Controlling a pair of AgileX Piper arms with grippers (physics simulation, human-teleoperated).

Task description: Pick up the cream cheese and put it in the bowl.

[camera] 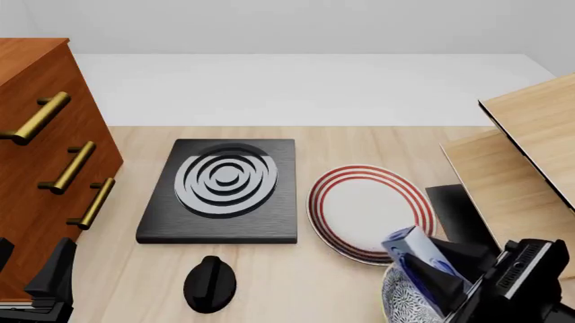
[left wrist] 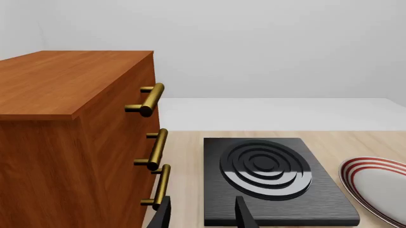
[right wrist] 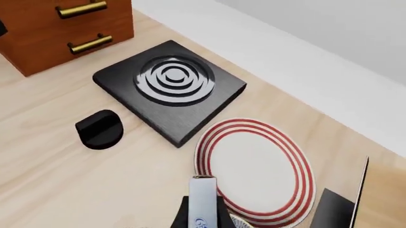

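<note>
The cream cheese [camera: 418,250] is being held clamped between the fingers of the right gripper [camera: 429,266], tilted, one end projecting past the fingertips. Directly beneath the right gripper, the bowl [camera: 402,296] is being shown only in part, its patterned rim cut by the lower frame edge. Just ahead of that gripper, the plate [camera: 370,210] is lying flat, its near rim overlapped in view by the box; whether they are touching cannot be told. To the gripper's left, bare worktop [camera: 324,282] is lying open as far as the black knob [camera: 210,284]; the black stove slab [camera: 222,190] sits further ahead-left. To its right, a wooden structure [camera: 521,161] is crowding close.

The left gripper [left wrist: 203,213] is being held with fingers apart and nothing between them, close beside the cabinet [camera: 40,148], whose brass handles [left wrist: 152,149] are projecting toward it.
</note>
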